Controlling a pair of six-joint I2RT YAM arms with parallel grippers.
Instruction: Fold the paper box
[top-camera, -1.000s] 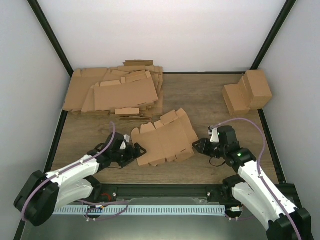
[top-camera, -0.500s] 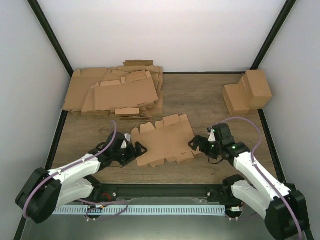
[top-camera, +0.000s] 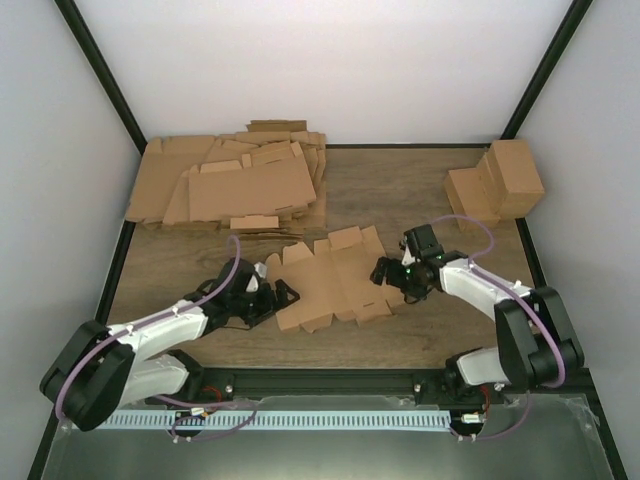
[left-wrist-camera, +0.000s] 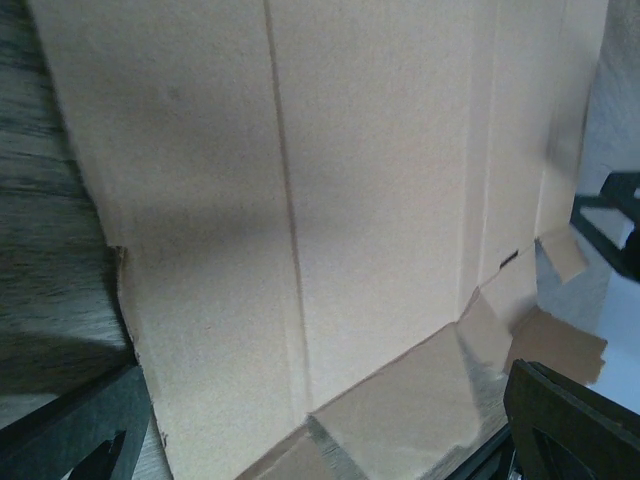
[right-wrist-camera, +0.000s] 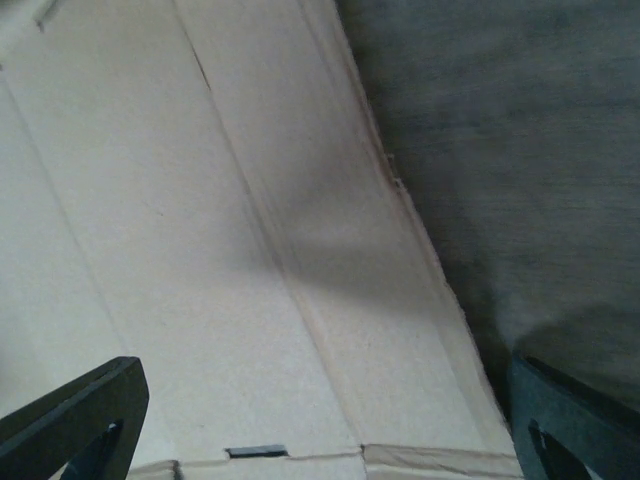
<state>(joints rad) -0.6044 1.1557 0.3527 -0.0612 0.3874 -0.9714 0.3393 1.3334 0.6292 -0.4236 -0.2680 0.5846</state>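
Note:
The paper box (top-camera: 330, 280) lies as a flat brown die-cut sheet with creased panels in the middle of the wooden table. My left gripper (top-camera: 280, 297) is at the sheet's left edge, jaws wide open. In the left wrist view the cardboard (left-wrist-camera: 300, 200) fills the frame, with a dark fingertip (left-wrist-camera: 80, 435) low at each side of the left gripper (left-wrist-camera: 320, 445). My right gripper (top-camera: 385, 272) stands open at the sheet's right edge. The right wrist view shows the sheet's creases and edge (right-wrist-camera: 250, 250) between the spread fingers of the right gripper (right-wrist-camera: 320, 440).
A thick heap of flat cardboard sheets (top-camera: 235, 185) covers the back left of the table. Folded brown boxes (top-camera: 495, 185) stand at the back right. Black frame posts (top-camera: 100, 80) rise at both back corners.
My right arm has swung left and forward to the sheet's right edge, and its jaws have opened wide. The sheet has shifted and turned slightly. The left gripper has edged right.

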